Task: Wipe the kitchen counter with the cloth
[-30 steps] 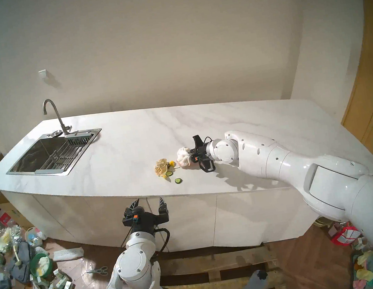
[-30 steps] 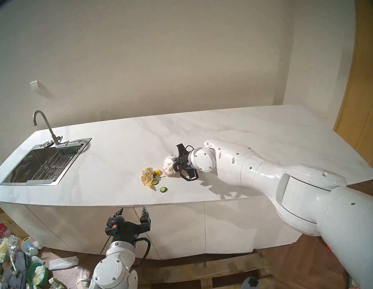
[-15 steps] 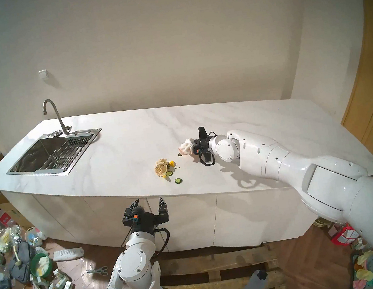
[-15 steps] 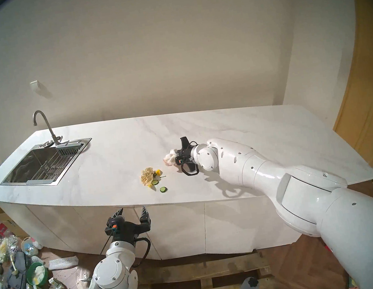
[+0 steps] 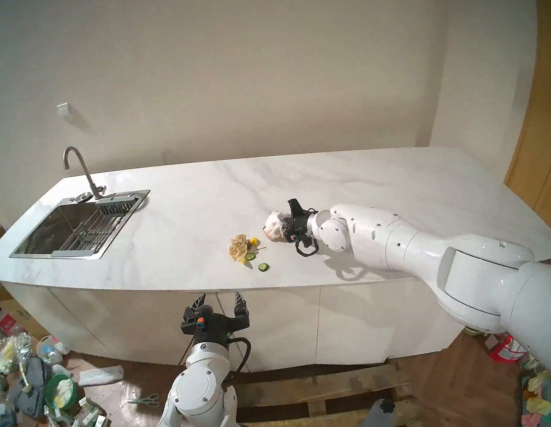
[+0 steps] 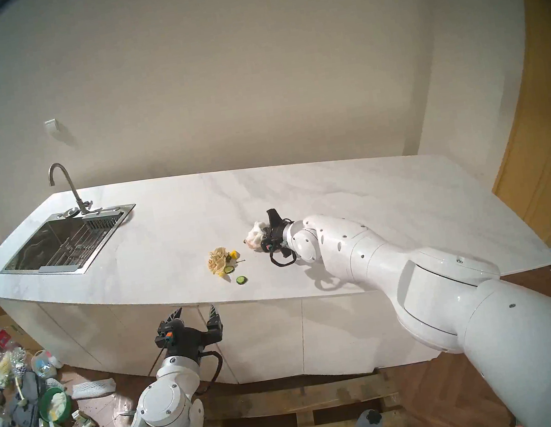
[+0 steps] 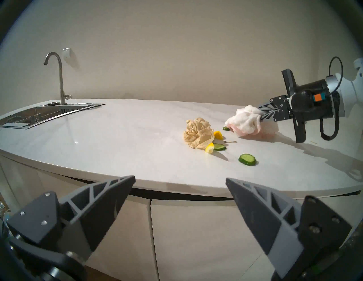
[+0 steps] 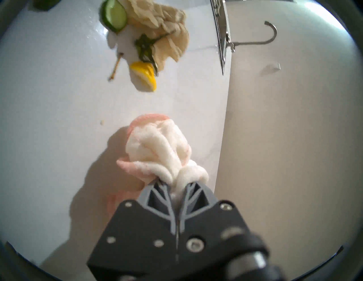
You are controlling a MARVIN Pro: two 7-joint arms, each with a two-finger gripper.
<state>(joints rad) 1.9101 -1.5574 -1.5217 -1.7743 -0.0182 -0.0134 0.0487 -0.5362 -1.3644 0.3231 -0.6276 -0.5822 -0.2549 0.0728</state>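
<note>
Clamped on the bunched cloth (image 7: pixel 243 123), right gripper (image 8: pixel 177 183) presses it onto the counter (image 7: pixel 117 125); sweeping carelessly could scatter the cucumber slices (image 7: pixel 247 159) and paper wad (image 7: pixel 198 132) onto the floor.

The right arm (image 5: pixel 393 237) reached out long toward the left, its wrist angled slightly downward, and the right gripper (image 8: pixel 177 183) had its jaws pinched tight together. The left arm (image 5: pixel 201 394) was folded near the body, and the left gripper (image 5: pixel 220 298) pointed forward, jaws spread wide and empty.
</note>
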